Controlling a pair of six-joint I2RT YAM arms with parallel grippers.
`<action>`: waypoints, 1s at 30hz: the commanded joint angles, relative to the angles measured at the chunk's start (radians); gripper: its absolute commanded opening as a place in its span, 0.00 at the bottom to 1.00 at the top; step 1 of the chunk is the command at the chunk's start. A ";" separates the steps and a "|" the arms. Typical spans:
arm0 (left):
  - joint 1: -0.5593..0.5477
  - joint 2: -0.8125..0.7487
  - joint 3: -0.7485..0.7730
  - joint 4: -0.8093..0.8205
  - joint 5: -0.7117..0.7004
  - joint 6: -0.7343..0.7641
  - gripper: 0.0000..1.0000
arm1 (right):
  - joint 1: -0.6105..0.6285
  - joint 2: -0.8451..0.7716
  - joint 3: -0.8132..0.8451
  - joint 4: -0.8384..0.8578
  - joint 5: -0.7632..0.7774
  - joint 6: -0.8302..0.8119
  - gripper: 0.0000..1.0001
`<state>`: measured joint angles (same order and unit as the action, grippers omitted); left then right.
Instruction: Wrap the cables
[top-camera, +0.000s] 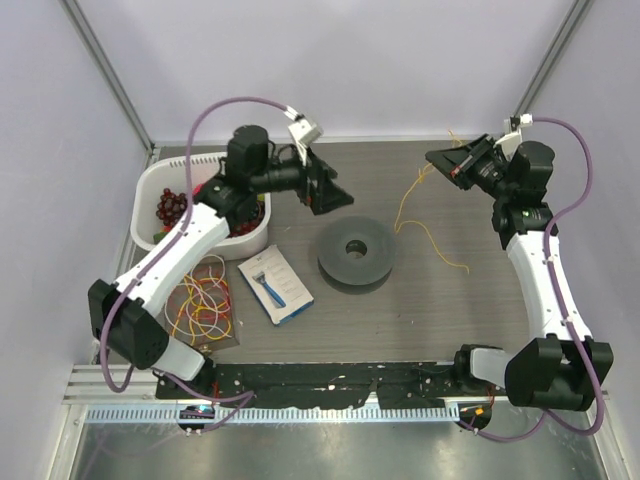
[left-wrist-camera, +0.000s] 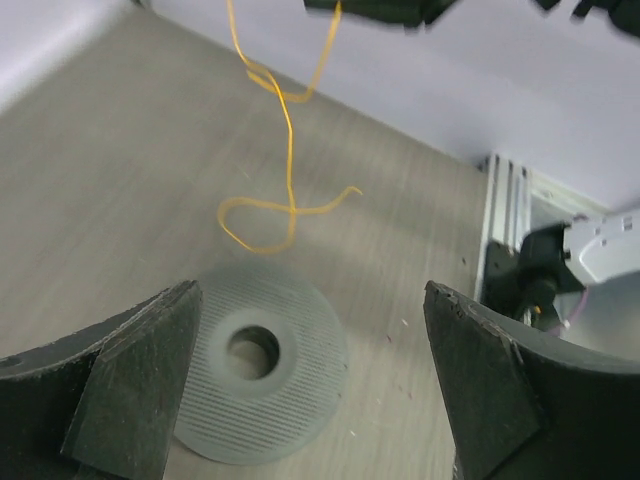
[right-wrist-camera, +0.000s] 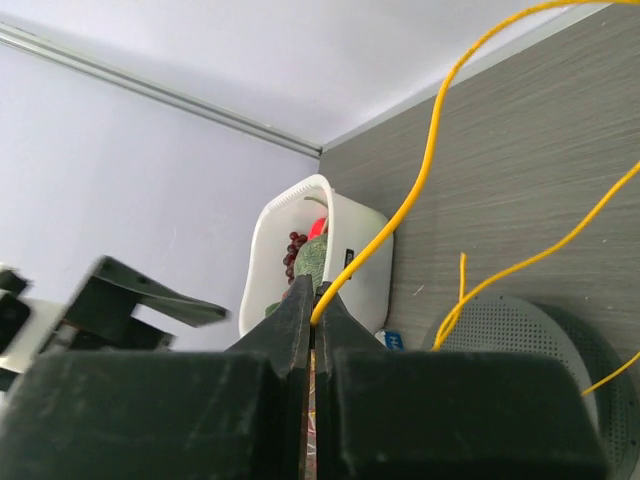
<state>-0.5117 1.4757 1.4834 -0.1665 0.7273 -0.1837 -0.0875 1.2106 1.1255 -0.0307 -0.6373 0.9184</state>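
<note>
The dark grey perforated spool (top-camera: 356, 252) lies flat in the middle of the table. The thin yellow wire (top-camera: 401, 210) hangs from my right gripper (top-camera: 440, 160) and trails over the table to the right of the spool. My right gripper (right-wrist-camera: 318, 298) is shut on the wire (right-wrist-camera: 430, 160) and holds its end up above the back right of the table; the spool (right-wrist-camera: 520, 335) shows below. My left gripper (top-camera: 330, 190) is open and empty, above and behind the spool's left side. In the left wrist view its fingers (left-wrist-camera: 130, 390) frame the spool (left-wrist-camera: 255, 365), with the wire (left-wrist-camera: 290, 150) dangling beyond.
A white bin (top-camera: 150, 195) with grapes and other fruit stands at the back left. A blue and white razor package (top-camera: 275, 283) lies left of the spool. A tangle of coloured wires (top-camera: 205, 305) lies at the front left. A metal rail (left-wrist-camera: 505, 215) borders the table.
</note>
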 joint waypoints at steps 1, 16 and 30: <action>-0.097 0.052 -0.063 0.067 0.001 0.033 0.95 | 0.000 -0.051 -0.009 0.088 -0.022 0.046 0.01; -0.241 0.402 0.118 0.354 -0.112 -0.072 0.81 | 0.026 -0.117 -0.067 0.110 -0.022 0.109 0.01; -0.113 0.704 0.449 0.506 -0.170 -0.318 0.00 | 0.014 -0.157 -0.082 -0.049 -0.009 0.033 0.01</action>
<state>-0.6945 2.0506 1.7386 0.2211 0.6270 -0.3641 -0.0677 1.1015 1.0496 -0.0299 -0.6476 0.9913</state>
